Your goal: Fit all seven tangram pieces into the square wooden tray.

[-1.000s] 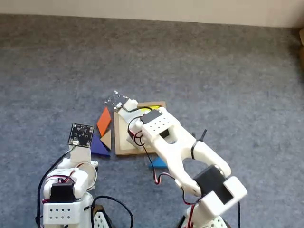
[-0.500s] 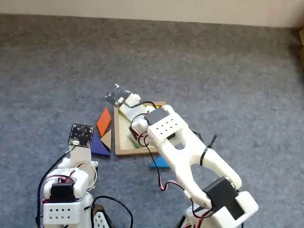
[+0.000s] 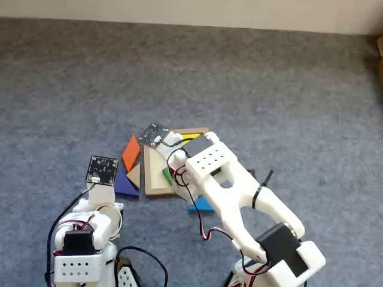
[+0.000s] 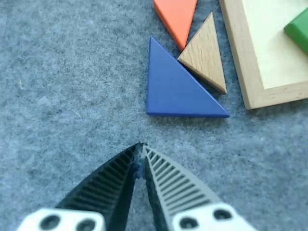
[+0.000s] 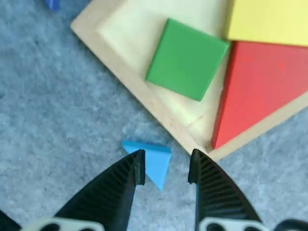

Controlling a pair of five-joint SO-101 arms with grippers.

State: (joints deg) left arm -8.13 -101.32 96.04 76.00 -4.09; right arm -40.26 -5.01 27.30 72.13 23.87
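The square wooden tray [image 3: 157, 191] lies mid-table, with a green square [image 5: 186, 58], a yellow piece [image 5: 269, 19] and a red piece [image 5: 260, 91] inside it. My right gripper [image 5: 166, 161] hangs open just outside a tray corner [image 5: 120, 67]. A small light blue triangle [image 5: 151, 161] lies on the carpet between its fingers. Beside the tray's left edge lie an orange piece [image 3: 130, 152], a wood-coloured triangle [image 4: 204, 53] and a dark blue triangle [image 4: 175, 89]. My left gripper [image 4: 140, 147] is shut and empty, a short way from the dark blue triangle.
Grey carpet covers the whole table. The right arm [image 3: 227, 185] stretches over the tray's near right part and hides it from above. The light blue triangle [image 3: 200, 205] peeks out beside that arm. Open carpet lies to the far side and right.
The right arm's wrist has swung and drawn back from the tray's far left corner toward its near edge. The green square now shows in the tray. The left arm has kept still.
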